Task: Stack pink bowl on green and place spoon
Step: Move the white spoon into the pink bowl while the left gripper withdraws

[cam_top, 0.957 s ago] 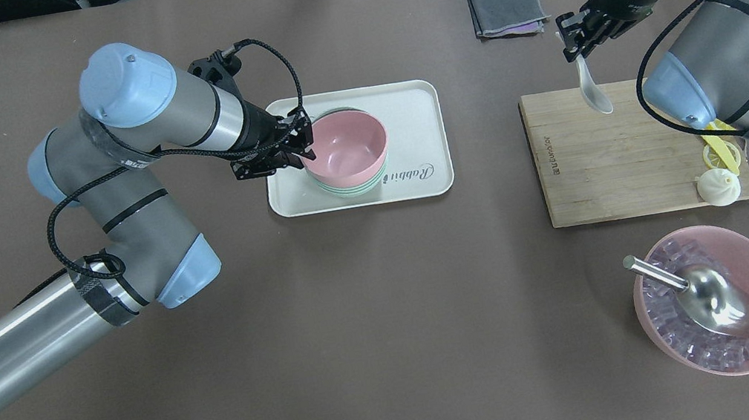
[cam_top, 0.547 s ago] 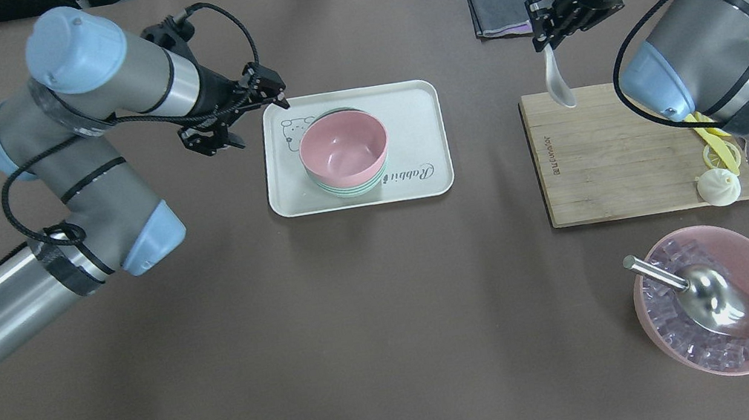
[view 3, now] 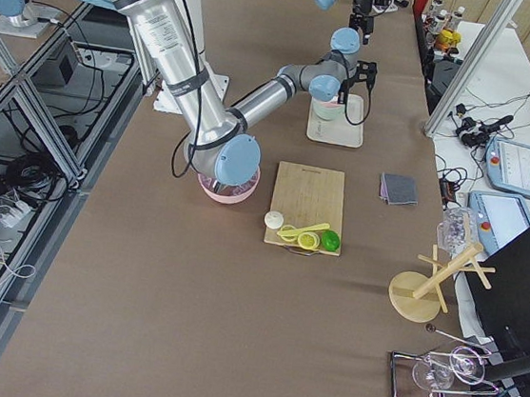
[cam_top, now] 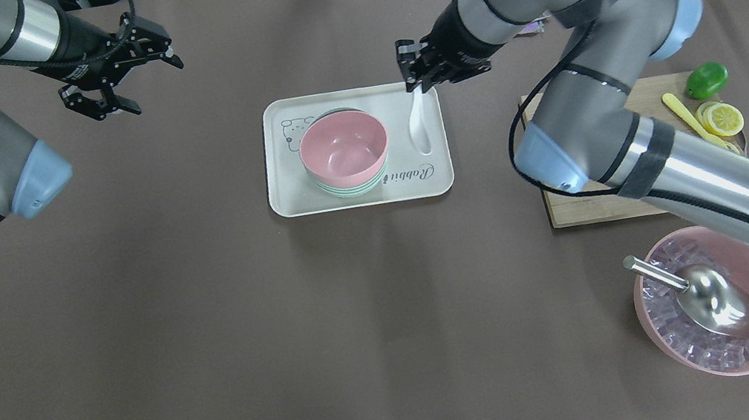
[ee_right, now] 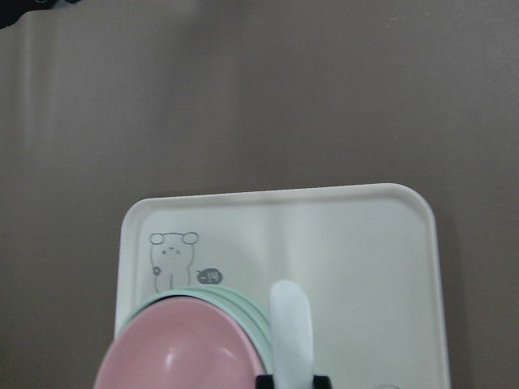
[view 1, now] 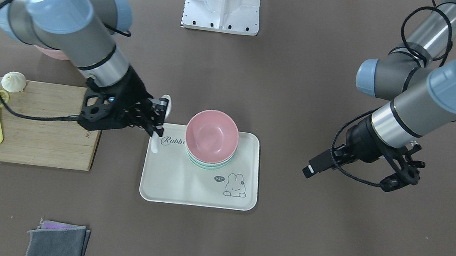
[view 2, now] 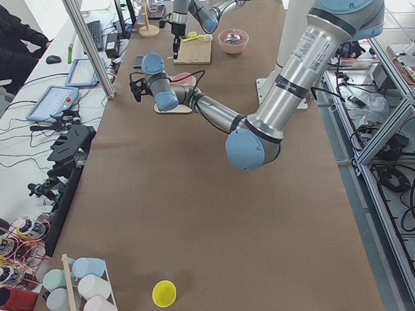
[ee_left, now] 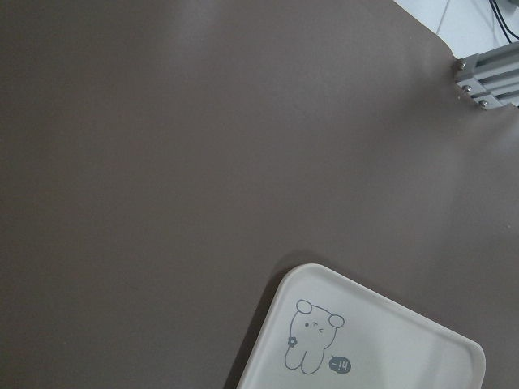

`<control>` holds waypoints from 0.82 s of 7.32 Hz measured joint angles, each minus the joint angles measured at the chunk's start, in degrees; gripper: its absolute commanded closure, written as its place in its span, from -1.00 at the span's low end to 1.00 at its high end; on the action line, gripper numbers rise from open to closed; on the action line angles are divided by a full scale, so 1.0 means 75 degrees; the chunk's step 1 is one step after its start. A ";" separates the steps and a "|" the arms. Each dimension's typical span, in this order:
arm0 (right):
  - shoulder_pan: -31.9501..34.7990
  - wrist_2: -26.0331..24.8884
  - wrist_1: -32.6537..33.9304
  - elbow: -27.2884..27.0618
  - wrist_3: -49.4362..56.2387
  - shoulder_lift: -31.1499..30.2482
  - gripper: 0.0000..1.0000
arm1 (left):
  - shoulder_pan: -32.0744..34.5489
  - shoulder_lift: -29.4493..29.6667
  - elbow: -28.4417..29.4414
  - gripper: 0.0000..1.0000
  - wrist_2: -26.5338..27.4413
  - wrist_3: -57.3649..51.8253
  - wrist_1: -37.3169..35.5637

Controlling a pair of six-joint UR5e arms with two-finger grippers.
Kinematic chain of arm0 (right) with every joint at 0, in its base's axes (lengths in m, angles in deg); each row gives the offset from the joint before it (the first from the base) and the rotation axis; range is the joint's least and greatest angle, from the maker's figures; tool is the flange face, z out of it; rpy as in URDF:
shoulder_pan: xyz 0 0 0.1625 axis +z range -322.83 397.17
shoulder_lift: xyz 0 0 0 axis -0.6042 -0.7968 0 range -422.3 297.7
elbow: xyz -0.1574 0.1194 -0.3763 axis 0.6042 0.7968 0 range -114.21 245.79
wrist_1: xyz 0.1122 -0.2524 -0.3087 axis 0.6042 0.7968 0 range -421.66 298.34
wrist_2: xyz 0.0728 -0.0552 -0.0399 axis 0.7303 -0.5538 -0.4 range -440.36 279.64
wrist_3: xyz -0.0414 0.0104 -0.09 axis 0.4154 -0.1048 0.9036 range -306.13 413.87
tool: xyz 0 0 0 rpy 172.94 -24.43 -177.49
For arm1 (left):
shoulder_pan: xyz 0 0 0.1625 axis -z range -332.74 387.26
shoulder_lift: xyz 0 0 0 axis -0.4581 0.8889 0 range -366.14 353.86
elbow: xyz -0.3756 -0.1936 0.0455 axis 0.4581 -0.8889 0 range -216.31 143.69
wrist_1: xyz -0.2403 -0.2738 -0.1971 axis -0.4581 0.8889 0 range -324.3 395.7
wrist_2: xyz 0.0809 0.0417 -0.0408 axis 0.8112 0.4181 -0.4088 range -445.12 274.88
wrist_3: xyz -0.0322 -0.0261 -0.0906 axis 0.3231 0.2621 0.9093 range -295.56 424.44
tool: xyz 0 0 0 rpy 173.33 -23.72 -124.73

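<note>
The pink bowl sits nested on the mint-green bowls on the cream tray. My right gripper is shut on the handle of the white spoon. The spoon hangs over the tray's right part, beside the bowls; I cannot tell if its tip touches the tray. The front view shows the same gripper, bowl and green stack. The right wrist view shows the spoon next to the pink bowl. My left gripper is open and empty, far left of the tray.
A wooden cutting board with a yellow knife, lemon slices, a lime and a bun lies right of the tray. A large pink bowl with ice and scoop sits near right. A grey cloth lies at the far edge.
My right gripper carried the spoon left, from over the cutting board to over the tray beside the bowls. My left gripper let go of the pink bowl and drew back to the far left.
</note>
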 measured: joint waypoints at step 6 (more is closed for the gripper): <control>-0.0507 -0.0990 -0.0351 0.1134 -0.0475 0.0870 -1.00 | 0.0145 -0.0098 0.0108 -0.96 -0.0071 -0.0220 -0.0005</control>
